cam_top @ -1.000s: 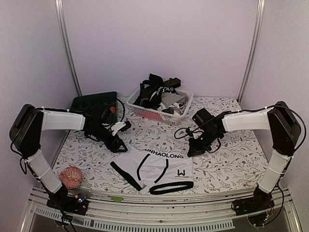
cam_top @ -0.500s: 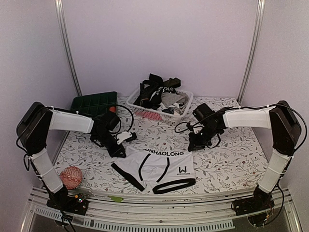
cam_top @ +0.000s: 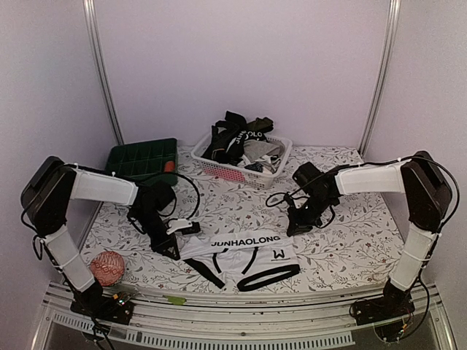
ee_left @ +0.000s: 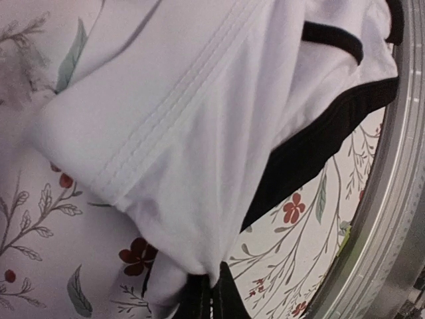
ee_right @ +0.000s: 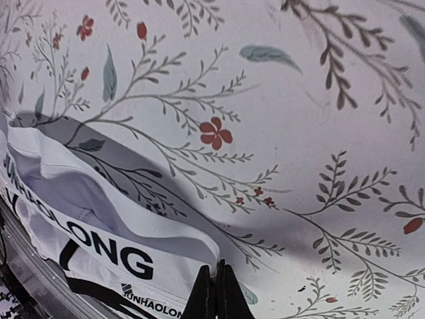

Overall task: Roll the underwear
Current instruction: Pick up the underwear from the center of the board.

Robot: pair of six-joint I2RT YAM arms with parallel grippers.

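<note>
Nearward of basket (cam_top: 232, 175), we note white underwear (cam_top: 235, 257): left gripper (ee_left: 204, 300) clamped on its left edge; right gripper (ee_right: 214, 292) closed, apparently pinching right corner.

White, black-trimmed underwear (cam_top: 235, 255) spread at front

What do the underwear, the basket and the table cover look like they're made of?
The underwear looks like soft knit cotton with a matt finish, going by its stitched seams and limp folds. The basket looks like rigid white plastic, with an open lattice wall. The table cover is smooth with a floral print, perhaps vinyl or cloth; I can't tell which.
</note>
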